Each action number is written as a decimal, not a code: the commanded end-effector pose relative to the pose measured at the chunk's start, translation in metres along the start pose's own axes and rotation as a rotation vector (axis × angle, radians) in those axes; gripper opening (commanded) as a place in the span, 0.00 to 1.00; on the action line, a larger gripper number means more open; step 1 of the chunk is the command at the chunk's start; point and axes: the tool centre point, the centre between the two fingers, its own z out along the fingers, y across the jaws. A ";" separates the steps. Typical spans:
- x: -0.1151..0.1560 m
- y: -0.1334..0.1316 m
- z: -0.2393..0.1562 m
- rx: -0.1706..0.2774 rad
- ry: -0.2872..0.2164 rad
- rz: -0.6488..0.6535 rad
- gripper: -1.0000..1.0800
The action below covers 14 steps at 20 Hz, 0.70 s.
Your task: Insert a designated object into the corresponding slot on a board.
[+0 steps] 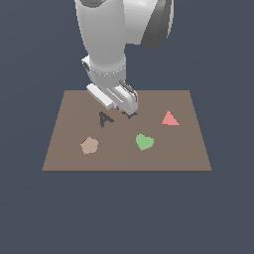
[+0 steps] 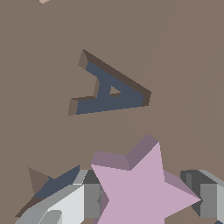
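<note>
The pale lilac-pink star block (image 2: pixel 140 188) is clamped between my gripper's grey fingers (image 2: pixel 83 199), just above the brown board (image 1: pixel 74 109). In the exterior view only a sliver of the star (image 1: pixel 115 105) shows under the gripper (image 1: pixel 119 106). The dark navy star-shaped slot (image 2: pixel 52 183) lies partly beneath the star and one finger, with only some of its points showing. In the exterior view a tip of the slot (image 1: pixel 130 116) peeks out beside the gripper. The star sits offset from the slot, not inside it.
A dark letter-A cutout (image 1: pixel 105 119) lies close beside the slot, also seen in the wrist view as the A cutout (image 2: pixel 109 92). A tan pentagon (image 1: pixel 89 146), a green heart (image 1: pixel 144 142) and a red triangle (image 1: pixel 169 118) rest on the board.
</note>
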 end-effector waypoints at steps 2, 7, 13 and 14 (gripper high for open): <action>-0.009 -0.015 -0.001 0.000 0.000 0.079 0.00; -0.018 -0.034 -0.002 0.000 0.000 0.165 0.00; -0.023 -0.050 -0.003 0.000 -0.001 0.237 0.00; -0.023 -0.052 -0.003 0.000 -0.001 0.245 0.00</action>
